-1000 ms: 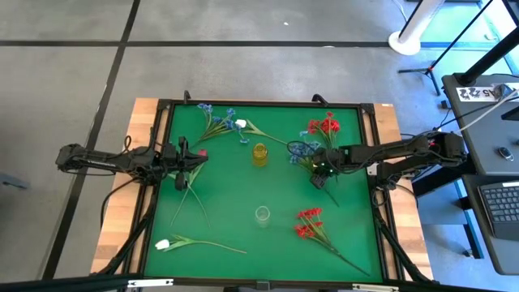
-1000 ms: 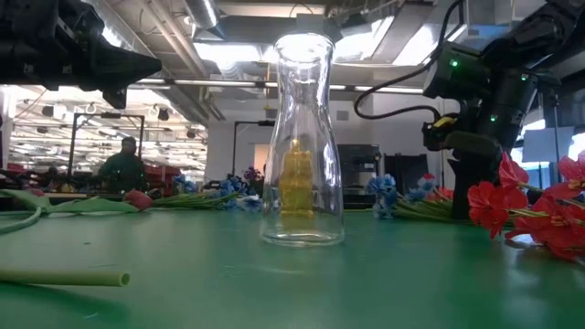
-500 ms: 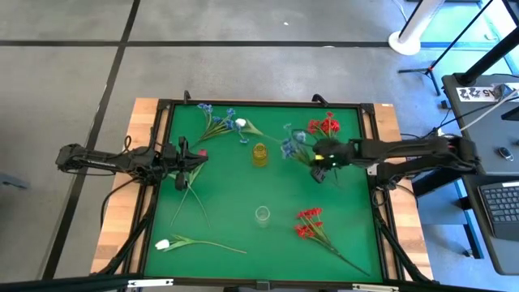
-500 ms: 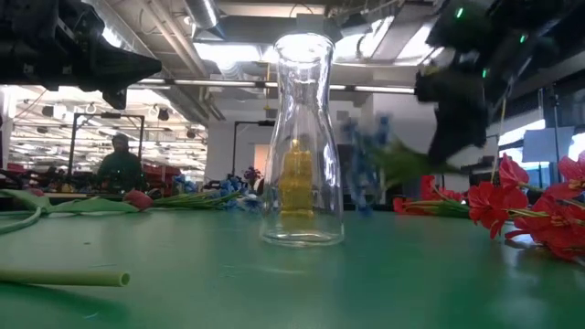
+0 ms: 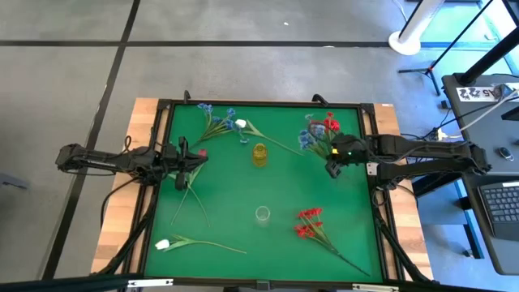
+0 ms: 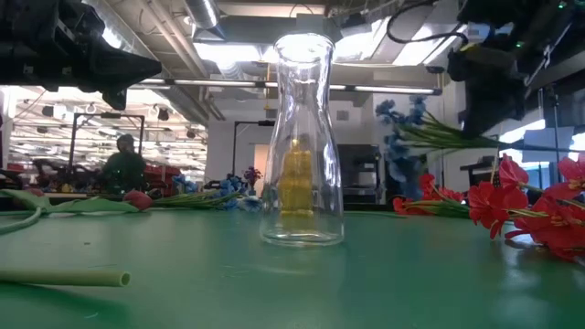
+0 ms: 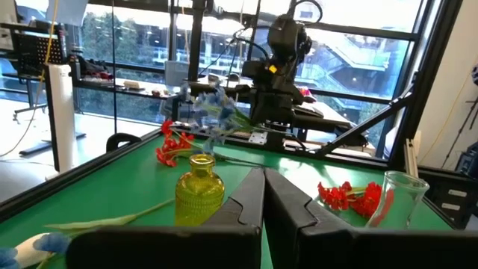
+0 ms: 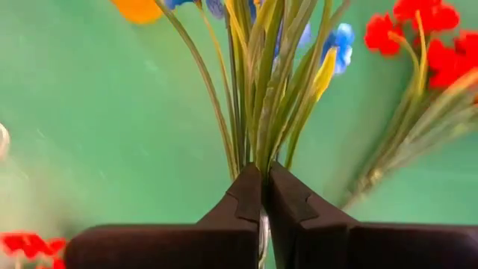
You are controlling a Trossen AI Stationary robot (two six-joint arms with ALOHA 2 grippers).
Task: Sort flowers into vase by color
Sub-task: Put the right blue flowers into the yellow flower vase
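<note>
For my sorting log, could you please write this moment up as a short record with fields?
right gripper: shut on blue spray, lifted off the mat
left gripper: shut, empty, waiting at the left edge
yellow vase: upright, mid-table, no flowers in it
clear vase: upright, nearer the front, no flowers in it
red sprays: one lying at front right, one at the back right
white bud: lying at front left
</note>
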